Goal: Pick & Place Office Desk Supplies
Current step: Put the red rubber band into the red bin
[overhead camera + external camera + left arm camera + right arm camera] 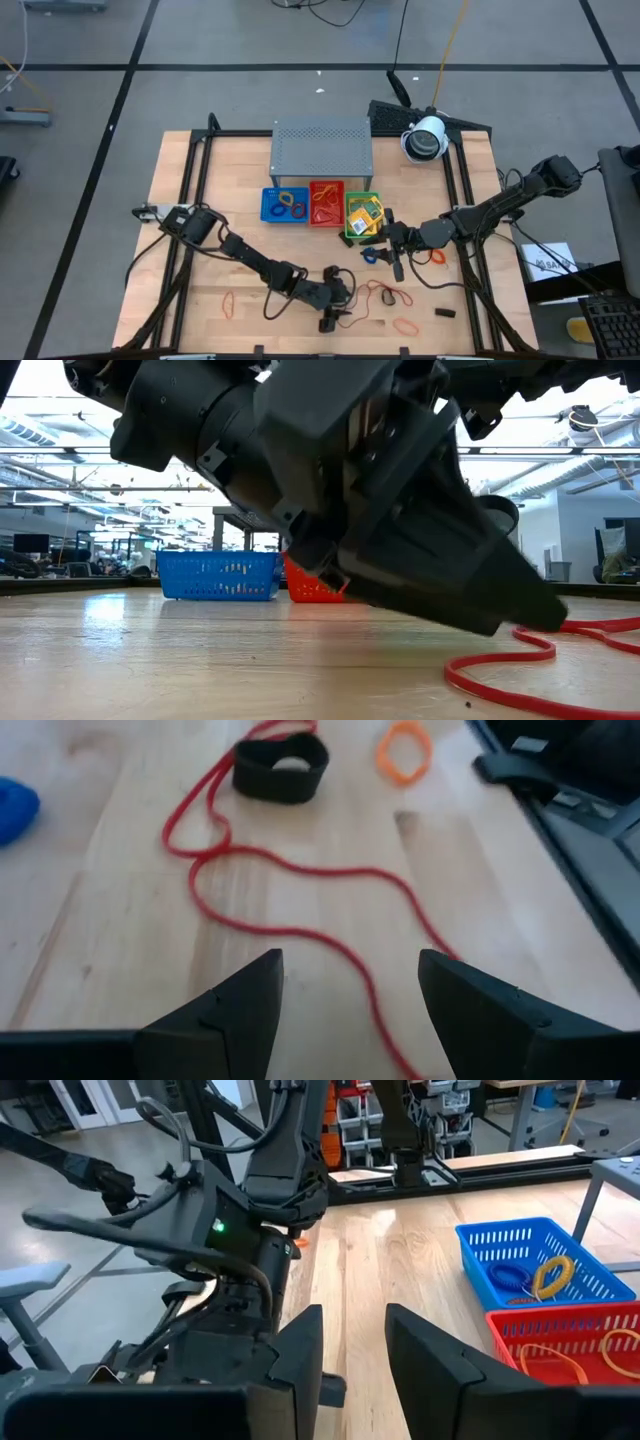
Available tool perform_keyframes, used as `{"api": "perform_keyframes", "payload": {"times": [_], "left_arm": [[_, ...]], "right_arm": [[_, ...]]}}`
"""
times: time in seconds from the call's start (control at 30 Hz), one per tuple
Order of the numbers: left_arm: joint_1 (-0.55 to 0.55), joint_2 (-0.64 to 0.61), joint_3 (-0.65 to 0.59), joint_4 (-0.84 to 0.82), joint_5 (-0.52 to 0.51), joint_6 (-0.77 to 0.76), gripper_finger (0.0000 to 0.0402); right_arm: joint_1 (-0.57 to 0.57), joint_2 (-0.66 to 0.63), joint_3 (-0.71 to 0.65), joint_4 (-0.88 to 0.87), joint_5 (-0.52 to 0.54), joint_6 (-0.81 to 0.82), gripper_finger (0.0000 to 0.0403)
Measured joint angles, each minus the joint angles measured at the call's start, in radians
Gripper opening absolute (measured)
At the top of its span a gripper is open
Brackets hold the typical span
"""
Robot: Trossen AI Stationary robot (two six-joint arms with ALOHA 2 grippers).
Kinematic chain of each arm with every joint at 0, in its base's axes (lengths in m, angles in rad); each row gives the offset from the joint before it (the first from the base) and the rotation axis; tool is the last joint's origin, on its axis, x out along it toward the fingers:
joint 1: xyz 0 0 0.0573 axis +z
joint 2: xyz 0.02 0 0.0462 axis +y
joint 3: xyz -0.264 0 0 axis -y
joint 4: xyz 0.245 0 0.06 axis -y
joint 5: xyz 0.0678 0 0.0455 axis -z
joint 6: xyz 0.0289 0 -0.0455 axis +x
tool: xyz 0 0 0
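High view first: the pale wooden surface [250,260] carries a grey perforated metal shelf [321,148] at the back, with blue [284,205], red [326,204] and green [362,216] plastic trays in a row before it. The left gripper [332,318] sits low near the front edge, jaws apart and empty, and the long thin red rubber band [290,890] snakes away directly ahead between them, its long axis roughly along the reach, so this arm is nearer. The right gripper [396,262] hovers by the green tray, jaws apart with nothing seen between them.
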Motion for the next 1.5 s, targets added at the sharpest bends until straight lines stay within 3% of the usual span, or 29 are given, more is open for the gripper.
{"api": "perform_keyframes", "payload": {"times": [1.1,1.5], "left_arm": [[-0.02,-0.004,0.002,-0.167,-0.011,0.009,0.0243],[-0.029,-0.004,0.001,-0.183,-0.023,0.102,0.0243]], "right_arm": [[0.0,0.0,0.0,-0.009,0.004,0.0,0.01],[0.0,0.001,0.0,-0.145,0.06,0.101,0.01]]}}
